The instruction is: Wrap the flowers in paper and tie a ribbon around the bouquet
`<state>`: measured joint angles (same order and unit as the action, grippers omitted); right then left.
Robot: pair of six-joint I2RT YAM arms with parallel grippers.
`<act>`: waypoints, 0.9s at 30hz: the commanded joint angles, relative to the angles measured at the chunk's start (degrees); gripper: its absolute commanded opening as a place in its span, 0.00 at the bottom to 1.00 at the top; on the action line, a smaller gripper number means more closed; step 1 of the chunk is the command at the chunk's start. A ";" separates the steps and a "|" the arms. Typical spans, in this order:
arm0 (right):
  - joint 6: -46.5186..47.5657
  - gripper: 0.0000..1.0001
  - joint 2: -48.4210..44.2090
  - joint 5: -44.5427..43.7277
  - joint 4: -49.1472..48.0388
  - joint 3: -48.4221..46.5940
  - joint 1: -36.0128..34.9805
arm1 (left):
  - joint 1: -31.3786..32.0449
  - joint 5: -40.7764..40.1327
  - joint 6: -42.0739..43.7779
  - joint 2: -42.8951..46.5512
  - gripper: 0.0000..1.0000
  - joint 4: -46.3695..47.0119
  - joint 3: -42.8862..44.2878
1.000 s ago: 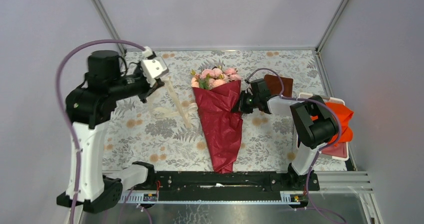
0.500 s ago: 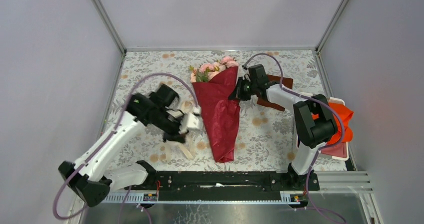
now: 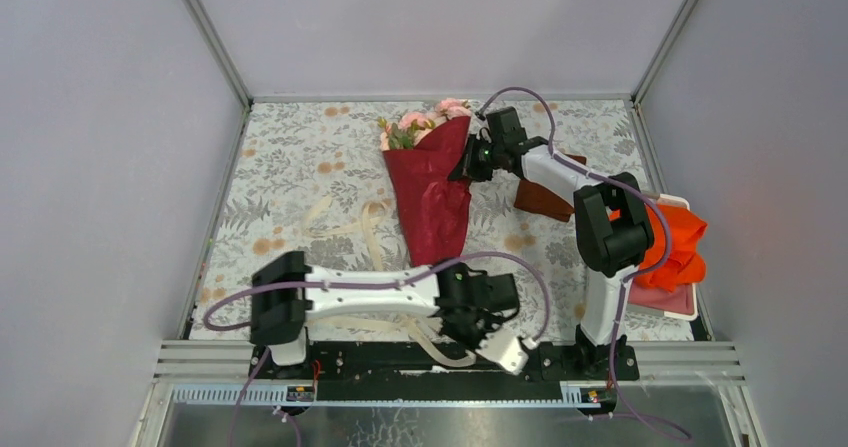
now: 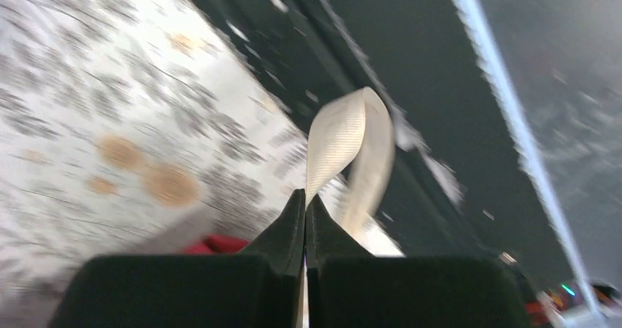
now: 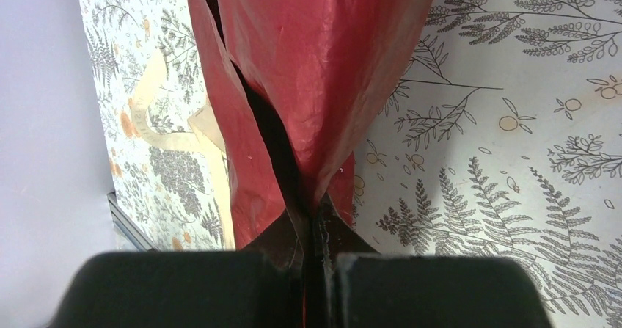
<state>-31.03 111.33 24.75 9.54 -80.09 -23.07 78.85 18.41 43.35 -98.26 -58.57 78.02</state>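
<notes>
Left claw [image 4: 305,205] clamped on the ribbon [image 4: 336,139] at the table's [image 3: 300,167] near edge, right claw [image 5: 317,221] pinching the paper [image 5: 323,64] of the bouquet [image 3: 432,192] lying mid-table, so I'd carry the ribbon across the narrow tail slowly, slack enough not to drag it.

Bouquet [image 3: 436,197]: crimson paper [image 5: 323,64] cone, pink flowers [image 3: 425,120] at far end, tail nearward; cream ribbon [image 3: 372,229] looped alongside.

The bouquet [image 3: 435,192] lies on the table [image 3: 300,157], flowers [image 3: 425,122] at its far end. Left of it lies the ribbon [image 3: 365,229], trailing to the left gripper [image 4: 305,199] before its tail. The right gripper [image 5: 317,214] is at its right edge, and the cloth [image 3: 675,247] lies farther right.
</notes>
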 commanded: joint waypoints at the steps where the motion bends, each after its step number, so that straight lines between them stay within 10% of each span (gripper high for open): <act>1: -1.15 0.00 0.20 3.26 1.38 -5.57 0.58 | 2.30 -11.41 2.44 -5.43 0.01 14.71 4.61; 12: 0.85 0.00 -1.54 6.28 4.67 -9.23 1.27 | 2.46 -38.63 9.13 -9.67 0.02 42.06 2.93; 14: 1.18 0.00 -1.55 6.29 5.10 -9.50 1.27 | 2.46 -41.22 10.20 -10.19 0.14 43.41 3.15; 19: 1.93 0.00 -2.28 5.82 5.49 -8.82 1.27 | 2.46 -34.50 5.00 -8.96 0.95 32.92 4.57; 27: 0.86 0.00 -2.86 6.29 3.67 -6.69 1.24 | 2.36 -19.51 -5.04 -3.09 0.99 7.76 16.48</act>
<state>-29.95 112.44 28.64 15.62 -86.59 -22.11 81.12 -8.71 43.99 -107.44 -37.58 88.51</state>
